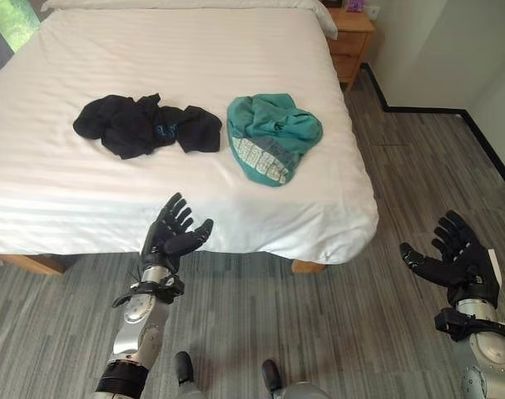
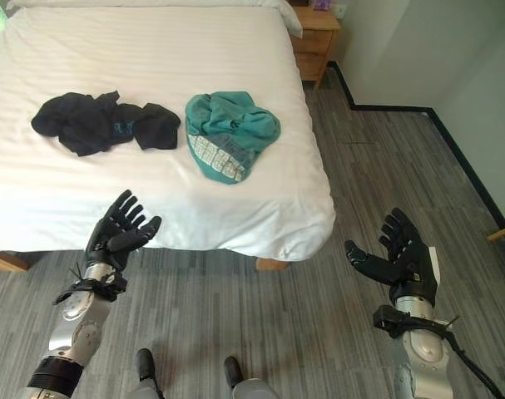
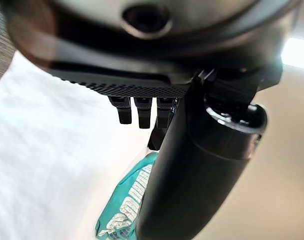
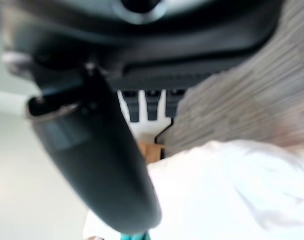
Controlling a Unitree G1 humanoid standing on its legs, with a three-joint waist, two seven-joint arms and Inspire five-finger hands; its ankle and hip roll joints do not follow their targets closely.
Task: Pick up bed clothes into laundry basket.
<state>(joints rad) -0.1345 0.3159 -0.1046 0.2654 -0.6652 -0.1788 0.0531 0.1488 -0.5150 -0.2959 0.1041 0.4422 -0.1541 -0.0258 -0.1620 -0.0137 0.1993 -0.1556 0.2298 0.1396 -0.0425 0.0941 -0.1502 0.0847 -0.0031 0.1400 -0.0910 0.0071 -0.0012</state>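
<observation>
- Nearest the bed's [image 1: 86, 199] foot edge, the left hand [image 1: 173, 235] is raised with fingers straight and fanned, holding nothing, just short of the mattress.
- Off the bed's right corner, over the floor [image 1: 385, 166], the right hand [image 1: 452, 256] is likewise spread and empty.
- Mid-bed, toward its right side, lies the teal garment [image 1: 270, 135] (crumpled, a printed panel facing the foot edge). It looks soft and light; pinching a raised fold at the bunched centre should lift it whole.
- Left of it, almost touching, sprawls the black garment [image 1: 144, 125], equally limp; grab its thick middle, or trailing ends will drag.
- No basket seen.
</observation>
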